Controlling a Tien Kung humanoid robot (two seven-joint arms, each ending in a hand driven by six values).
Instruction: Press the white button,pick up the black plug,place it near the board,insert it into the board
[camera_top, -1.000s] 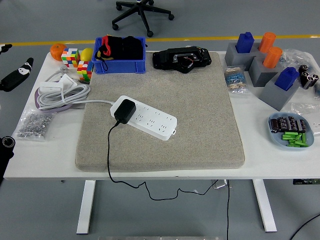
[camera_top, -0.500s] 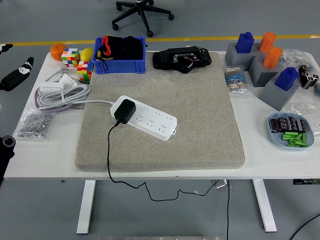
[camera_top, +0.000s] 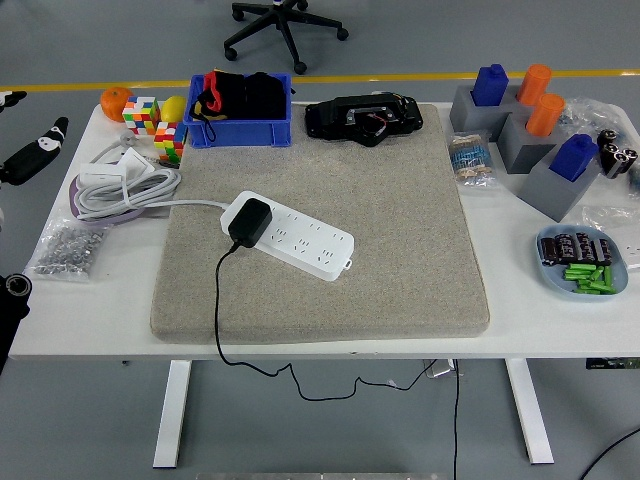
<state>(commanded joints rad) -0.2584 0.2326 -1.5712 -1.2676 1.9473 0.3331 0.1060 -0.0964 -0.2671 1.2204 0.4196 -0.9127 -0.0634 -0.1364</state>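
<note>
A white power strip (camera_top: 295, 238) lies slantwise on the beige mat (camera_top: 400, 200) in the middle of the table. The black plug (camera_top: 248, 222) sits in the strip's left end, and its black cord (camera_top: 218, 310) runs down over the table's near edge. I cannot make out the strip's button. My left hand (camera_top: 30, 152) hangs at the far left edge, beyond the table, well away from the strip. Its black fingers (camera_top: 44, 140) with white tips are spread and hold nothing. My right hand does not show.
A blue bin (camera_top: 240, 110) and a black device (camera_top: 365, 118) stand at the back. Coiled white cable (camera_top: 125, 185), colour cubes (camera_top: 155, 125) and a bag of screws (camera_top: 65, 250) lie left. Grey blocks (camera_top: 520, 130) and a dish (camera_top: 582, 262) of green parts stand right.
My left hand has not moved. The plug and the power strip have not moved.
</note>
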